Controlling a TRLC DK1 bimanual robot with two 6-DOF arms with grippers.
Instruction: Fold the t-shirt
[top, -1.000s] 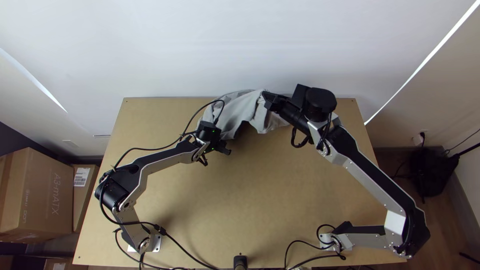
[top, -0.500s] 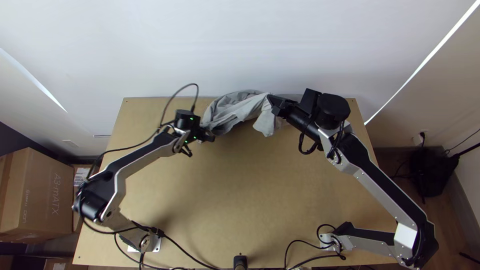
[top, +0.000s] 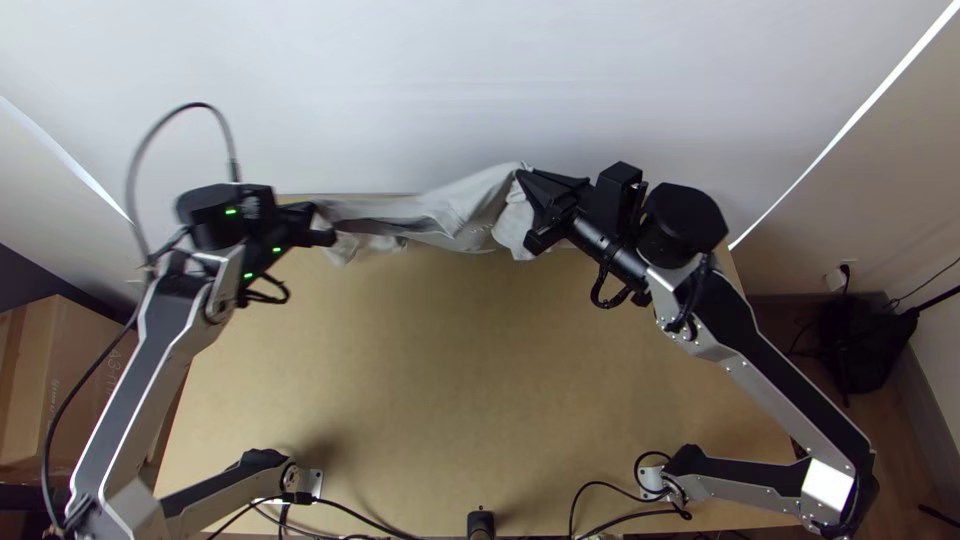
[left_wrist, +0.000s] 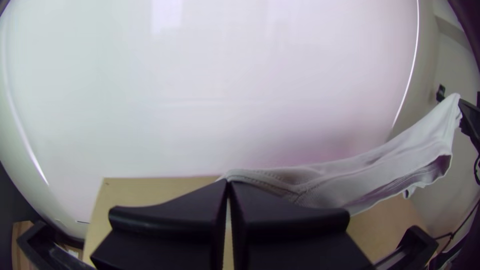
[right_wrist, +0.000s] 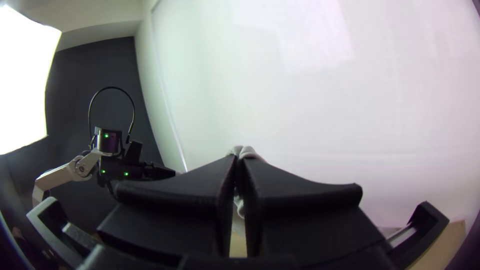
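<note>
Grey t-shirt (top: 462, 212) spans, bunched, between left gripper (top: 313, 212) and right gripper (top: 521, 177), each pinching its fabric

Left arm (top: 160, 335) and right arm (top: 780, 375) both bent, the left gripper (top: 314, 212) and right gripper (top: 522, 178) angle toward each other, well apart, fingers (left_wrist: 170, 212) pressed together.

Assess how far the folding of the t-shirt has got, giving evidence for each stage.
Done: the left gripper and right gripper are both shut on the grey t-shirt.
In hand: it is stretched between them in a narrow, creased band by the far edge of the wooden table.
To do: probably laying it flat and all the folding, since no neat fold shows.
</note>
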